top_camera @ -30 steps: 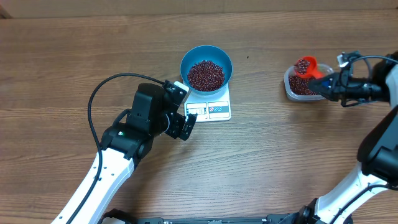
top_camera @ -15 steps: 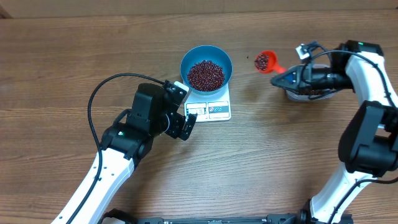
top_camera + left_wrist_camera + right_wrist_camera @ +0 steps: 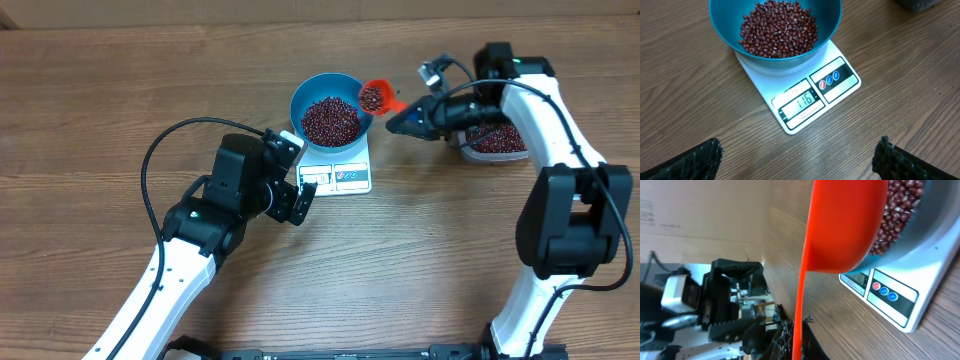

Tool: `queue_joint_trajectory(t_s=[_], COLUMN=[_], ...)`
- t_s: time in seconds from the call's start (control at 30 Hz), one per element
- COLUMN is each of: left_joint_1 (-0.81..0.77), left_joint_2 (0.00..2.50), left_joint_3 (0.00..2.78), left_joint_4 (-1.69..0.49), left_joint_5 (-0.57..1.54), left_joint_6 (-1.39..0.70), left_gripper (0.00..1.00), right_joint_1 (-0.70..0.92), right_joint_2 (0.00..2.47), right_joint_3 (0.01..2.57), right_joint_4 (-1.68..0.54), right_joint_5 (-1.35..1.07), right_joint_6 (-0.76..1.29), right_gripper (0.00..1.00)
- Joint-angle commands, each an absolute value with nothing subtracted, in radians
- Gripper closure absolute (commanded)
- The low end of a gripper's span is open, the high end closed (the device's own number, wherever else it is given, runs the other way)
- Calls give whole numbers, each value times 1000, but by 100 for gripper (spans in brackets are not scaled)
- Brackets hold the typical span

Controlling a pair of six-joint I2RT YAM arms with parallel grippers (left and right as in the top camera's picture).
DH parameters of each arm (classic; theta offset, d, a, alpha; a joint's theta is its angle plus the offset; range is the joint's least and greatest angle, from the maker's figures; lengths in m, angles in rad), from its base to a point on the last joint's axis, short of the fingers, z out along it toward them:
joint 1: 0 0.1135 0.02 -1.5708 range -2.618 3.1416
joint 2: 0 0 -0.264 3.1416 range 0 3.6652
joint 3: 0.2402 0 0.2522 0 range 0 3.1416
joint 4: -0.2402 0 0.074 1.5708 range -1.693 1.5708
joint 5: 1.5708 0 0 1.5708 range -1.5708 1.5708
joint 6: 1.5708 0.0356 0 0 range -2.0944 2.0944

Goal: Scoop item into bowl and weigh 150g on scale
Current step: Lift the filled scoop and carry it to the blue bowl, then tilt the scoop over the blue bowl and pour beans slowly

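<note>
Your right gripper (image 3: 405, 114) is clamped shut on the handle of the red scoop (image 3: 845, 225), which sits loaded with beans (image 3: 777, 30) at the right rim of the blue bowl (image 3: 827, 22). The bowl stands on the white scale (image 3: 840, 82), partly filled with beans. Your left gripper (image 3: 296, 170) hangs wide open and empty just beside the scale's display edge.
</note>
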State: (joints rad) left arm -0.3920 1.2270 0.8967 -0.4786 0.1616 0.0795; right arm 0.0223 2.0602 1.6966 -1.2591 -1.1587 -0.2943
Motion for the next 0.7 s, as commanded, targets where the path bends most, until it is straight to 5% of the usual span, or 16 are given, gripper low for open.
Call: queue_joint_trajectory(t_s=[0.0, 0.67], left_joint_1=[-389, -389], left_joint_2=[1229, 1229], left_joint_3=[912, 912], left_joint_4=[-475, -475], left_joint_5=[173, 173], left_joint_6=[86, 86], left_gripper=[1, 1], right_joint_1=[79, 303], right_joint_2=[2069, 2069], right_joint_3=[1776, 2056], right_joint_4=[-1234, -1306], right_joint_5=[-1048, -425], right_joint_6=[-150, 31], right_gripper=[96, 96])
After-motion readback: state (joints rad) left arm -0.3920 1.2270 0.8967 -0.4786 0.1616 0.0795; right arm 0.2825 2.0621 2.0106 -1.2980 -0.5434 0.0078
